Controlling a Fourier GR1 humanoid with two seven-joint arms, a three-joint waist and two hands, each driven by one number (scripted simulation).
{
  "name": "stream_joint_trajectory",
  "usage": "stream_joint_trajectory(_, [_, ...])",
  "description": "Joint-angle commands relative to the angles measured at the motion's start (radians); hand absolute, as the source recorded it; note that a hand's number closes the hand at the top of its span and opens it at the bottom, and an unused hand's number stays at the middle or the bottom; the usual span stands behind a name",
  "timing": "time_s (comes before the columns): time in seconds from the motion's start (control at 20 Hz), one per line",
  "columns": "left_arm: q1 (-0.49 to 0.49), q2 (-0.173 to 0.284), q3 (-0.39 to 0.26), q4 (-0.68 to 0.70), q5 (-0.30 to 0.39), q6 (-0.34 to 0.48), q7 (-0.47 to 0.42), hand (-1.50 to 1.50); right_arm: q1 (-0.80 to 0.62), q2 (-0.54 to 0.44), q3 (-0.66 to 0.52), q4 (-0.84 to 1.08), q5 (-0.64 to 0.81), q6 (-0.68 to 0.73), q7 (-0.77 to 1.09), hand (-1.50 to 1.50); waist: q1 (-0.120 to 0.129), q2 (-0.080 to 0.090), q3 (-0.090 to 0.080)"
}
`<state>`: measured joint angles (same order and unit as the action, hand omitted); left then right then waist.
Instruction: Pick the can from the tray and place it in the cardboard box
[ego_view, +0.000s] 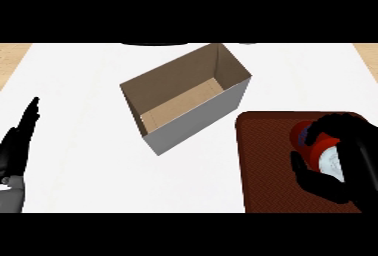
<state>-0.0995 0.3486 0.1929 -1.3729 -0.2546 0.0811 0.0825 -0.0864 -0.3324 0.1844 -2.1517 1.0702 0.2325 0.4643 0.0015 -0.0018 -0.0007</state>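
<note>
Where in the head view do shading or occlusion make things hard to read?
Head view: lighting is even, with no glare on the white counter; the cardboard box has a darker inner left wall; the black right hand curls round the can on the dark red tray, hiding most of it; the left hand rests open at the left edge.

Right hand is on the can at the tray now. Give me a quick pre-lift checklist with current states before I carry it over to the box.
1. Right hand curled round the can: ok.
2. Can lifted off the tray: cannot tell; the hand hides its base.
3. Cardboard box open at the top, nothing visible inside: ok.
4. Path from the tray leftward to the box free of other things: ok.
5. Left hand open, resting at the left edge, away from the box: ok.
</note>
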Motion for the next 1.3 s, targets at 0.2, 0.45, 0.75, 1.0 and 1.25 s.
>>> stream_joint_trajectory(0.2, [0.012, 0.02, 0.036, 0.031, 0.013, -0.029, -0.056, 0.0, -0.192, 0.151, 0.106, 0.008, -0.009, 0.082, 0.08, 1.5, 0.004, 0.002, 0.0])
stream_joint_trajectory(0.45, [-0.025, 0.017, 0.019, 0.002, 0.017, -0.055, 0.015, 0.0, -0.443, 0.291, 0.036, 0.227, -0.074, 0.065, 0.134, 1.5, 0.013, 0.003, 0.001])
stream_joint_trajectory(0.75, [-0.056, -0.024, 0.0, 0.067, -0.024, -0.005, -0.021, 0.0, -0.648, 0.33, 0.048, 0.487, -0.135, -0.11, 0.227, 1.5, 0.011, 0.005, 0.0])
stream_joint_trajectory(1.0, [-0.056, -0.047, -0.016, 0.038, -0.032, 0.005, 0.004, 0.0, -0.837, 0.332, -0.052, 0.791, -0.233, -0.227, 0.193, 1.5, 0.022, 0.007, 0.0])
stream_joint_trajectory(1.25, [-0.051, -0.003, 0.002, 0.017, -0.014, -0.045, 0.017, 0.0, -0.987, 0.332, -0.034, 1.103, -0.29, -0.362, 0.171, 1.5, 0.039, 0.01, 0.0])
